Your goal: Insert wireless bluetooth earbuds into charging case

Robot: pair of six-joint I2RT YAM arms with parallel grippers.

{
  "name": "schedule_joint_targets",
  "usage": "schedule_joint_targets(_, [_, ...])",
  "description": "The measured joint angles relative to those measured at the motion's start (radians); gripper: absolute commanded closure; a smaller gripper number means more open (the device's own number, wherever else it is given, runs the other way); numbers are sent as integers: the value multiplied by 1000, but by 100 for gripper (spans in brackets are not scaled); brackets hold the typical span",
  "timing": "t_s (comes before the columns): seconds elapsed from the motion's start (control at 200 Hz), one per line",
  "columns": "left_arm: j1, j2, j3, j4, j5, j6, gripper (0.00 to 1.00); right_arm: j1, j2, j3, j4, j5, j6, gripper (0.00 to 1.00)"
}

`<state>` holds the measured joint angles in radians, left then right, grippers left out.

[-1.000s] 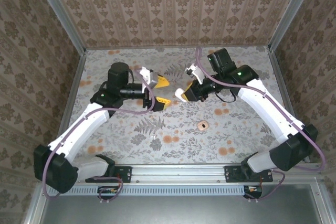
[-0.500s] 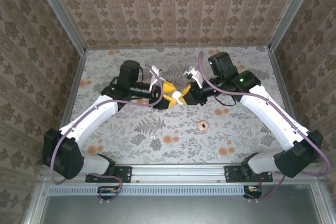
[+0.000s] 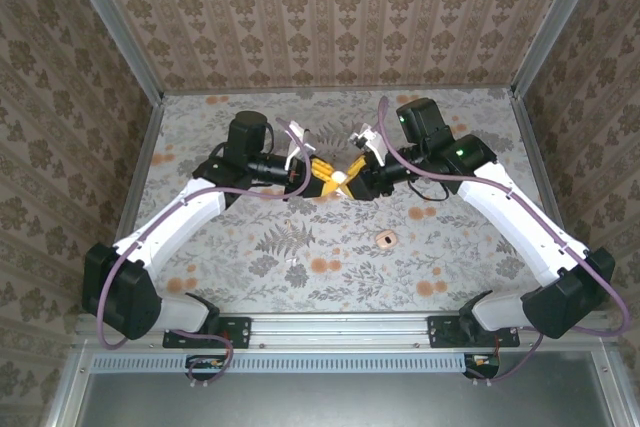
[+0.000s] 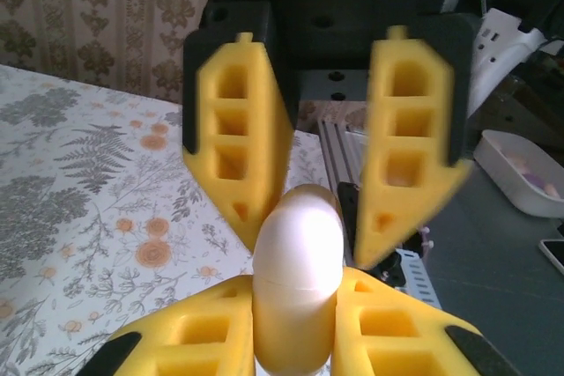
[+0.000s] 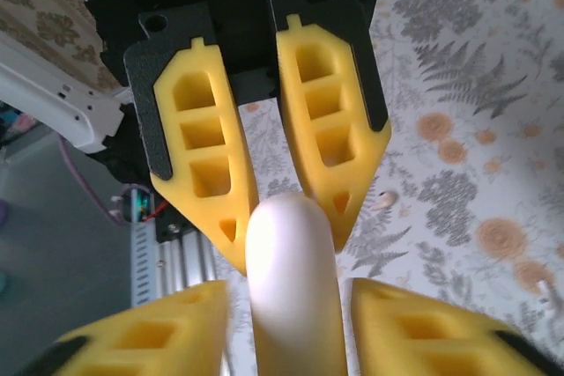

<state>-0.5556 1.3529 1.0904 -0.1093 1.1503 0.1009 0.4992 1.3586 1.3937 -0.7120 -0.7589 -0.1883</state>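
- My left fingers (image 4: 238, 323) pinch the charging case (image 4: 298, 279), one yellow pad pressed against each side of it.
- My right fingers (image 5: 370, 314) flank the same case from the opposite end. Slim blurred gaps show beside it, so I cannot tell whether they press it.
- The white case is held off the tabletop (image 3: 250, 267), above its middle and somewhat toward the far edge, with both sets of fingertips meeting around it.
- A tiny white earbud (image 3: 296, 266) lies on the tabletop toward the near edge, well apart from the case.
- A round tan disc (image 3: 386, 239) lies right of that earbud.
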Motion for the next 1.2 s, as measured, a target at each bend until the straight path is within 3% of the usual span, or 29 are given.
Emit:
schedule_joint_targets(0.13, [29, -27, -46, 89, -74, -83, 90, -32, -16, -27, 132, 38, 151, 34])
schedule_joint_targets(0.385, [93, -129, -191, 338, -273, -366, 91, -84, -85, -259, 517, 98, 567, 27])
schedule_joint_targets(0.64, [92, -136, -199, 496, -313, -615, 91, -65, -56, -293, 735, 88, 795, 28])
schedule_joint_targets(0.87, [80, -121, -165, 545, -290, -737, 92, -61, -26, -288, 830, 38, 855, 46])
schedule_joint_targets(1.2, [74, -82, -136, 587, -253, -840, 91, -70, -19, -277, 916, -56, 871, 92])
